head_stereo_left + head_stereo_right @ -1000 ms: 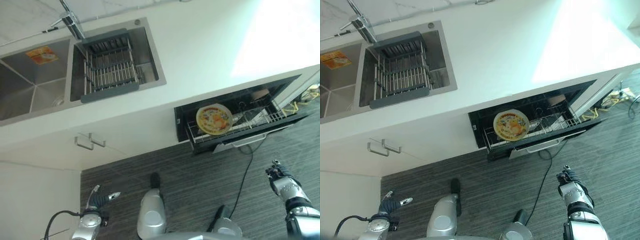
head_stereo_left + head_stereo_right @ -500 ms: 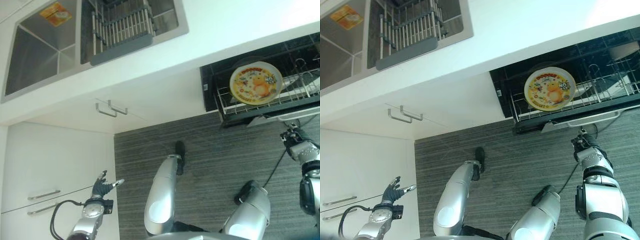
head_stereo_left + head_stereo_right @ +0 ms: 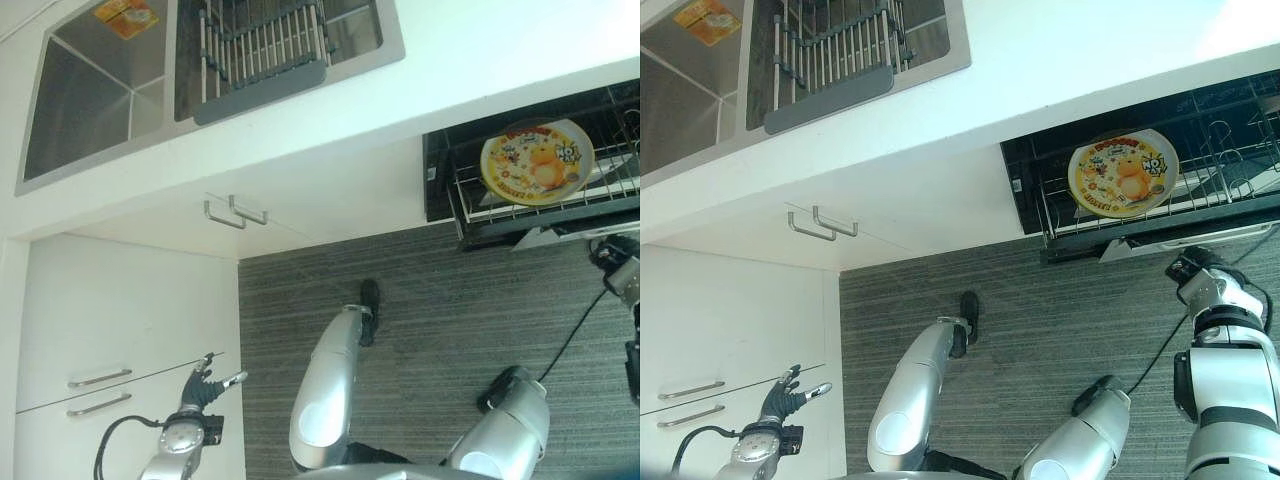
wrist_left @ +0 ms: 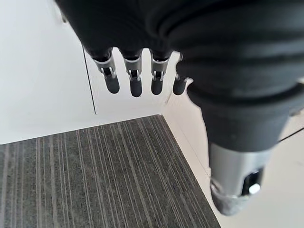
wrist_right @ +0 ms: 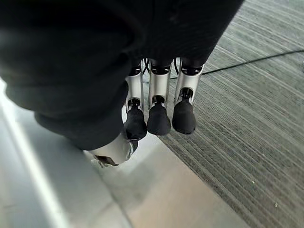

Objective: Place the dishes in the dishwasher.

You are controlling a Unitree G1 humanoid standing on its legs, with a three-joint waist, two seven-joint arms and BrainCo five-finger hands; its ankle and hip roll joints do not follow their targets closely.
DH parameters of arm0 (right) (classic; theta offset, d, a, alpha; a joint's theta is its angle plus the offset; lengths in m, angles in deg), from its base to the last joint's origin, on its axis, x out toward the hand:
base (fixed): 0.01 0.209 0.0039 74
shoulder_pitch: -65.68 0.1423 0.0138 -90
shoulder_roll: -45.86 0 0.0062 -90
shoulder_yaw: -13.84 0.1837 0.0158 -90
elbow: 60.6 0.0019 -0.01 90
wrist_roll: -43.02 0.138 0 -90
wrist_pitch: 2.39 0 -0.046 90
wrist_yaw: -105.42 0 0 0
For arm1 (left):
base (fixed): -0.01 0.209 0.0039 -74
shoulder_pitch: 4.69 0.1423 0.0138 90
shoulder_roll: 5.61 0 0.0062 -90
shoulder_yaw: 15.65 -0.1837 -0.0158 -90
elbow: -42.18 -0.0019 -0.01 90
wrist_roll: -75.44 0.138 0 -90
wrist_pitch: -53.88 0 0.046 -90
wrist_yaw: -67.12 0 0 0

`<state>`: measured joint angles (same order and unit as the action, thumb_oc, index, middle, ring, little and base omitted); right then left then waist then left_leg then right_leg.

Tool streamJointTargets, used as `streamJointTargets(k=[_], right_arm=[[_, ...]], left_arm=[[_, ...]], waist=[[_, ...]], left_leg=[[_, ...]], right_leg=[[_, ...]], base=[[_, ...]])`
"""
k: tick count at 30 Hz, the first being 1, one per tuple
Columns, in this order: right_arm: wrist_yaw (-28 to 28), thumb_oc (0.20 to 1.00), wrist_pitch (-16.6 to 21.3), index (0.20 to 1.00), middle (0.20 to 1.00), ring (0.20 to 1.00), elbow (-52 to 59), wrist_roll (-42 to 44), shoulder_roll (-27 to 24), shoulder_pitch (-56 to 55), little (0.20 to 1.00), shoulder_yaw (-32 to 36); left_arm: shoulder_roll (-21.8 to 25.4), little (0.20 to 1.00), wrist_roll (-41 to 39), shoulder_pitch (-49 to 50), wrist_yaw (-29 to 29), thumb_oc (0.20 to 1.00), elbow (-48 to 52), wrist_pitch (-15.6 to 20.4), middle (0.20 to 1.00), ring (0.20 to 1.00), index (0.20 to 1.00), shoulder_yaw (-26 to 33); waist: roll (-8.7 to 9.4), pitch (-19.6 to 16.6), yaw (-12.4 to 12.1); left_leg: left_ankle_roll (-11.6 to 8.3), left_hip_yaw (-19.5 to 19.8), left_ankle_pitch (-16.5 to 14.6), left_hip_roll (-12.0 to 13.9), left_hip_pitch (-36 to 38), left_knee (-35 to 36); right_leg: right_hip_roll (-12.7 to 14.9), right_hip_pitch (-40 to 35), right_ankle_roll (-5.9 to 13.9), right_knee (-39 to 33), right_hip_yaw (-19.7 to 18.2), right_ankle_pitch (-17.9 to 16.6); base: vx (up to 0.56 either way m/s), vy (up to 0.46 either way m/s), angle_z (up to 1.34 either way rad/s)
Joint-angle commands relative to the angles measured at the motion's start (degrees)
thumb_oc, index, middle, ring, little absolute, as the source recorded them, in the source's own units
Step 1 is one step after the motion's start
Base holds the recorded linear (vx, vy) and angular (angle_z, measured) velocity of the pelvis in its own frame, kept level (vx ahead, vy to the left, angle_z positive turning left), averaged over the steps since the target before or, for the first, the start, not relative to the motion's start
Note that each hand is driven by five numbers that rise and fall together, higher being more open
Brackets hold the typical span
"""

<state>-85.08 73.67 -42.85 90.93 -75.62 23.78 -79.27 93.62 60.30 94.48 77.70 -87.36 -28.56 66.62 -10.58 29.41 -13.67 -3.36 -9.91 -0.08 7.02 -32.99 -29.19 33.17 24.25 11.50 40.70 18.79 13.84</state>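
Hard to make out much inside the dishwasher (image 3: 1200, 130); the interior is dark and the far end of the wire rack (image 3: 1240, 185) is cut off at the picture's edge, so what else sits in there, I can't tell; some pale shapes behind the wires, too blurry to name. What does show clearly: one plate (image 3: 1123, 172), yellow with a cartoon print, standing in the rack and tilted back so its printed face points out toward the floor side; being round it has no real long axis, its rim just runs along the rack front. The pulled-out drawer front (image 3: 1180, 240) sits just below it.

Right robot hand (image 3: 1197, 270) hangs just below that drawer front, close to it; in its wrist view the fingers (image 5: 158, 118) run side by side, curled nearly shut, holding nothing, over grey striped floor (image 5: 247, 118). Left robot hand (image 3: 205, 385) is well apart, low by the white cabinet (image 3: 120, 330); fingers (image 4: 135, 80) straight and a bit spread, empty.

Count: one plate, two sink basins (image 3: 90, 100), one drying rack (image 3: 262, 45) in the nearer basin, two drawer handles (image 3: 98, 392) on the cabinet, two more handles (image 3: 236, 212) under the table (image 3: 480, 50).
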Motion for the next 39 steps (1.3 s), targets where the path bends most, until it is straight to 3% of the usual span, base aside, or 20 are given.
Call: streamJointTargets(k=[1, 13, 16, 18, 26, 30, 35, 38, 39], right_arm=[[0.7, 0.200, 4.1, 0.200, 0.200, 0.200, 3.6, -4.5, -7.5, 16.6, 0.200, -4.7], [-0.6, 0.200, 2.5, 0.200, 0.200, 0.200, 2.7, -12.0, -12.1, 31.9, 0.200, -16.4], [-0.5, 0.200, 2.5, 0.200, 0.200, 0.200, 2.7, -12.0, -12.1, 31.9, 0.200, -16.5], [-1.2, 0.200, 2.6, 0.200, 0.200, 0.200, 2.3, -14.2, -12.8, 35.2, 0.200, -18.4], [-0.4, 0.200, 3.2, 0.200, 0.200, 0.200, 3.0, -17.0, -13.0, 41.7, 0.200, -24.2], [-0.6, 0.200, 3.0, 0.200, 0.200, 0.200, 3.2, -16.4, -12.7, 41.9, 0.200, -24.8], [0.5, 0.200, 4.0, 0.200, 0.200, 0.200, 3.4, -16.2, -11.3, 39.9, 0.200, -23.8], [0.5, 0.200, 4.0, 0.200, 0.200, 0.200, 3.5, -16.2, -11.3, 39.8, 0.200, -23.8], [1.1, 0.200, 6.4, 0.200, 0.200, 0.200, 5.6, -14.0, -11.3, 32.8, 0.200, -18.9]], left_arm=[[4.9, 1.000, -2.9, 2.2, 0.1, 1.000, -1.7, 1.7, 1.000, 1.000, 1.000, 1.9], [4.8, 1.000, -1.7, 5.9, -3.2, 1.000, -4.7, 3.3, 1.000, 1.000, 1.000, 4.2], [4.8, 1.000, -1.7, 5.9, -3.2, 1.000, -4.7, 3.3, 1.000, 1.000, 1.000, 4.2], [5.6, 1.000, -0.9, 7.0, -3.6, 1.000, -5.2, 2.9, 1.000, 1.000, 1.000, 5.1], [7.1, 1.000, 2.3, 8.3, -6.7, 1.000, -6.3, 3.4, 1.000, 1.000, 1.000, 6.7], [7.5, 1.000, 2.0, 8.5, -7.0, 1.000, -6.2, 4.1, 1.000, 1.000, 1.000, 6.8], [6.7, 1.000, 2.3, 8.2, -7.3, 1.000, -8.6, 8.0, 1.000, 1.000, 1.000, 6.6], [6.8, 1.000, 2.3, 8.2, -7.3, 1.000, -8.7, 8.1, 1.000, 1.000, 1.000, 6.6], [5.9, 1.000, 1.5, 7.5, -8.5, 1.000, -8.0, 9.0, 1.000, 1.000, 1.000, 6.0]], waist=[[-2.89, -0.1, -3.1], [-4.91, -0.7, -5.7], [-4.93, -0.7, -5.7], [-4.76, -1.1, -8.2], [-4.29, -1.1, -10.2], [-4.12, -0.8, -10.3], [-3.28, -0.1, -10.1], [-3.28, -0.1, -10.1], [-1.85, 0.4, -9.2]], left_leg=[[-5.50, 3.7, 1.2, 3.3, 3.7, 5.2], [-5.11, 3.6, 1.5, 1.8, 2.7, 5.2], [-5.11, 3.6, 1.5, 1.8, 2.7, 5.2], [-4.98, 3.4, 1.4, 1.2, 2.7, 5.0], [-4.32, 4.1, 1.1, 1.3, 1.1, 3.3], [-4.21, 4.4, 0.9, 1.3, 1.0, 3.0], [-4.26, 5.1, 1.0, 2.0, 0.8, 2.8], [-4.27, 5.1, 1.0, 2.0, 0.8, 2.9], [-4.74, 5.1, 1.4, 2.9, 1.2, 3.3]], right_leg=[[-0.9, 2.2, -2.40, 4.6, -0.1, 1.3], [1.7, 2.1, -2.79, 7.0, 1.0, 2.7], [1.7, 2.1, -2.79, 6.9, 1.0, 2.7], [3.6, -0.2, -3.03, 6.9, 3.1, 2.6], [4.9, -3.1, -3.29, 7.0, 5.4, 2.7], [4.7, -3.1, -3.37, 6.9, 5.1, 2.5], [3.4, -3.5, -3.14, 5.6, 5.0, 2.5], [3.4, -3.5, -3.15, 5.6, 5.0, 2.5], [2.3, -4.9, -2.97, 3.0, 5.6, 1.6]], base=[[0.09, 0.011, 0.01], [0.13, 0.063, 0.06], [0.05, 0.020, 0.10], [0.33, 0.092, 0.07], [0.15, 0.003, 0.17], [0.04, -0.017, -0.03], [-0.01, -0.026, -0.02], [0.00, -0.002, -0.01], [-0.03, 0.029, 0.00]])
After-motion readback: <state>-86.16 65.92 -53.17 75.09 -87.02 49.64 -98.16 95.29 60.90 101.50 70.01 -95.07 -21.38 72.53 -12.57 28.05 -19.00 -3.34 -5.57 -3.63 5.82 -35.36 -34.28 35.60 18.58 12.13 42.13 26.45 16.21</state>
